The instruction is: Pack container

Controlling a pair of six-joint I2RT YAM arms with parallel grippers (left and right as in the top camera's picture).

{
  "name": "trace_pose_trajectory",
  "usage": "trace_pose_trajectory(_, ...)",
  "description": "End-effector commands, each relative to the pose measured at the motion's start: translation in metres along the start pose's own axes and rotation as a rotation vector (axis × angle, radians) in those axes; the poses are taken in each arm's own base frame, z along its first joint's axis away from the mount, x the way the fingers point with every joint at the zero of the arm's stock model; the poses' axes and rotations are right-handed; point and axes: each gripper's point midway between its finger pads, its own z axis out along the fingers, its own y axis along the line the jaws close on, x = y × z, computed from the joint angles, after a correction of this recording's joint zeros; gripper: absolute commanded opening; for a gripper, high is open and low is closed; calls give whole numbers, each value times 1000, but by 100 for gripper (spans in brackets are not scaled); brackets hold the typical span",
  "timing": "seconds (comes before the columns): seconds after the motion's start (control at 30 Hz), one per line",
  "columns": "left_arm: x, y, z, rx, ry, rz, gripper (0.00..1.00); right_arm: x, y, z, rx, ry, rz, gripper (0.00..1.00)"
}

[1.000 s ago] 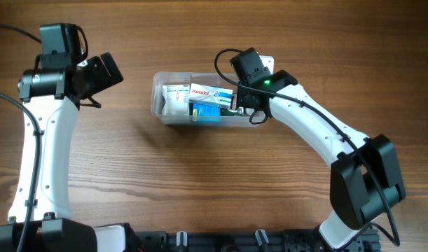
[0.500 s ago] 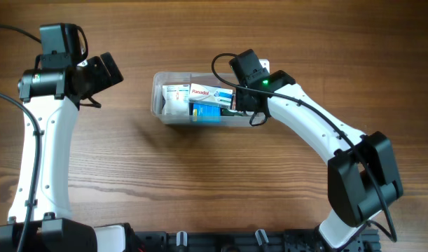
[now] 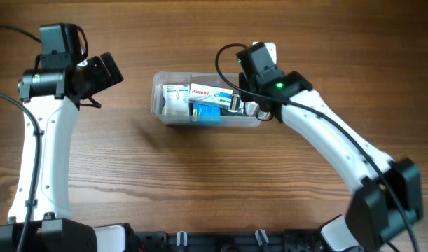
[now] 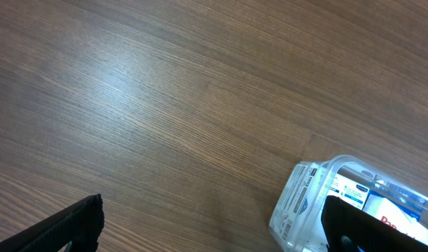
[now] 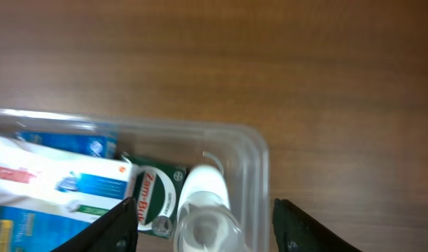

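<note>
The clear container (image 3: 160, 105) lies at the table's middle back and holds several small boxes: a Panadol box (image 3: 209, 92), a blue box (image 3: 208, 115) and a white box (image 3: 173, 98). In the right wrist view a green Zam-Buk box (image 5: 156, 199) and a white bottle (image 5: 205, 203) lie at the container's right end (image 5: 259, 164). My right gripper (image 5: 210, 234) hovers over that end, open, its fingers wide on either side of the bottle and apart from it; it also shows in the overhead view (image 3: 252, 101). My left gripper (image 3: 110, 70) is open and empty, left of the container (image 4: 305, 203).
The brown wooden table (image 3: 199, 182) surrounds the container. A black rail (image 3: 214, 241) runs along the front edge. Cables (image 3: 3, 98) hang by the left arm.
My right arm has risen, still over the container's right end. The white bottle now shows at the right end. The left arm has not moved.
</note>
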Motion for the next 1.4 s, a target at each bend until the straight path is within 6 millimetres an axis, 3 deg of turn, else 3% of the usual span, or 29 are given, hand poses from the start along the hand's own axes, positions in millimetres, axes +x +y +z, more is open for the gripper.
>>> trace_pose_trajectory(0.0, -3, 0, -4, 10, -10, 8, 100, -36, -8, -68, -73, -167, 20, 66)
trace_pose_trajectory(0.13, -3, -1, -4, 10, -10, 8, 100, -51, -16, -160, -230, -334, 61, 76)
trace_pose_trajectory(0.2, -3, -1, -4, 10, -10, 8, 100, -46, -31, -203, -263, -404, 80, 90)
trace_pose_trajectory(0.23, -3, 0, -4, 10, -10, 8, 100, -41, -39, -219, -273, -428, 91, 100)
trace_pose_trajectory(0.43, -3, 0, -4, 10, -10, 8, 100, 19, -82, -293, -326, -485, 108, 100)
trace_pose_trajectory(0.67, -3, -1, -4, 10, -10, 8, 100, 84, -117, -351, -419, -600, 99, 100)
trace_pose_trajectory(1.03, -3, -1, -4, 10, -10, 8, 100, 172, -139, -415, -617, -871, -37, 100)
trace_pose_trajectory(1.23, -3, 0, -4, 10, -10, 8, 100, 204, -136, -433, -715, -956, -127, 100)
trace_pose_trajectory(1.37, -3, 0, -4, 10, -10, 8, 100, 208, -135, -429, -724, -926, -113, 100)
